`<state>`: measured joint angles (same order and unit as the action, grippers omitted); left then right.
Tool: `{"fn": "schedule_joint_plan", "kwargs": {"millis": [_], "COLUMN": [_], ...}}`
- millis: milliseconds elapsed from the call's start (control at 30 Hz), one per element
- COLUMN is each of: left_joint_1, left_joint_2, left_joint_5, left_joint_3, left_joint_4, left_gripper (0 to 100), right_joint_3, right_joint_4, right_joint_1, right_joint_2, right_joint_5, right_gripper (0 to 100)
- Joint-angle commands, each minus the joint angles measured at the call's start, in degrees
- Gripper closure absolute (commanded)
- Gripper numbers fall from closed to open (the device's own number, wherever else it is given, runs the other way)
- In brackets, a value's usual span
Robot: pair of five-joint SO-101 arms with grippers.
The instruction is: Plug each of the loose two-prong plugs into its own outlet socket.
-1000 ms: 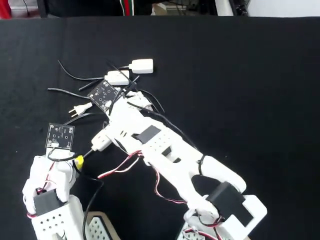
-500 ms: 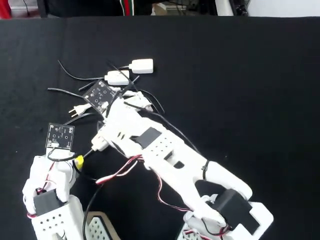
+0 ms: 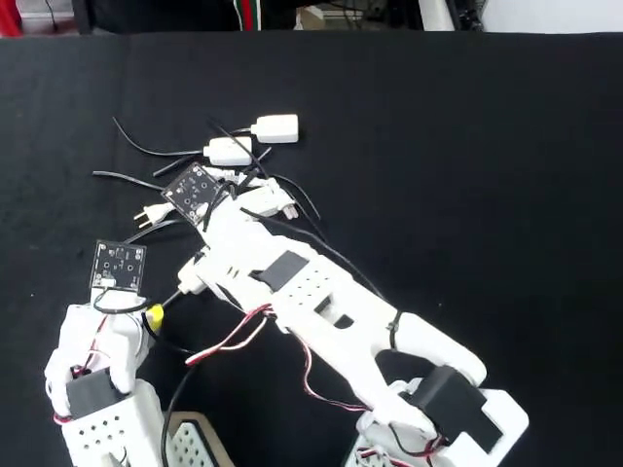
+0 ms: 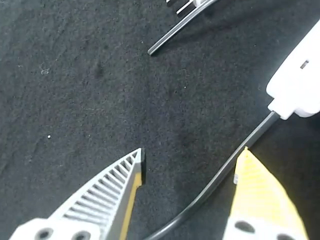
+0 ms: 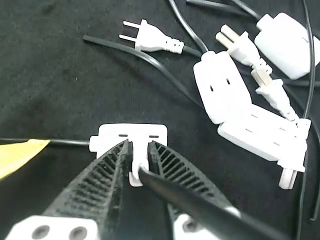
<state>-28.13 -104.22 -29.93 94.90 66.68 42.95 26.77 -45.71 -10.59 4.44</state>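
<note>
From above: finds the right arm (image 3: 311, 292) laid across the black desk (image 3: 467, 175), wrist near a white socket block (image 3: 192, 277), and the left arm (image 3: 97, 360) close by, yellow jaw tip just beside the block's black cord (image 3: 170, 297). Places a loose two-prong plug (image 3: 156, 212) flat on the desk, unplugged, apart from the block, with two white adapters (image 3: 277, 127) farther back among tangled cords. Judges a snag likely here: any sweep of the long arm through those cords, dragging plugs off their spots.

From the left wrist: sees the left jaws spread wide, gripping nothing, straddling the black cord (image 4: 215, 190), the socket block (image 4: 299, 80) just past the yellow one. Leaves the block unbraced, so probably free to slide under a push.

From the right wrist: sees the right jaws pressed onto a small white plug (image 5: 135, 170), pinching it against the socket block (image 5: 129, 136); cannot tell the depth of the prongs. Fears a skewed push, bending prongs or shoving the light block along instead of seating the plug. Spots no box or tray; counts sockets as the sole holders. Takes the gripped block as receiving one plug. Notes a second socket block (image 5: 222, 92) with facing slots unfilled, and a flat-prong plug (image 5: 237, 42) loose beside it.
</note>
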Motion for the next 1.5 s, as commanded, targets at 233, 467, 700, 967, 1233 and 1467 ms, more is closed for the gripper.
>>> {"fn": "schedule_joint_plan", "kwargs": {"millis": [233, 467, 700, 967, 1233, 1467], "left_joint_1": [-0.22, -0.22, -0.22, -0.22, -0.22, -0.22], "left_joint_2": [-0.44, -0.44, -0.44, -0.44, -0.44, -0.44], "left_joint_5": [-0.7, -0.7, -0.7, -0.7, -0.7, -0.79], "left_joint_3": [-0.48, -0.48, -0.31, -0.31, -0.22, -0.22], "left_joint_4": [-0.18, -0.18, -0.18, -0.18, -0.18, -0.18], "left_gripper": [71, 71, 71, 71, 71, 71], "right_joint_3": [-2.42, -3.12, -6.2, -6.2, -7.08, -6.99], "right_joint_4": [-2.46, -7.21, -6.24, -5.01, -1.85, -0.18], "right_joint_1": [-0.35, 1.67, 2.11, 2.9, 3.78, 3.6], "right_joint_2": [-0.31, 5.49, 9.36, 9.45, 9.36, 9.36], "right_joint_5": [-0.53, -0.44, -0.26, -0.18, -0.26, -0.26], "right_gripper": [98.7, 98.7, 98.7, 98.7, 98.7, 98.7]}}
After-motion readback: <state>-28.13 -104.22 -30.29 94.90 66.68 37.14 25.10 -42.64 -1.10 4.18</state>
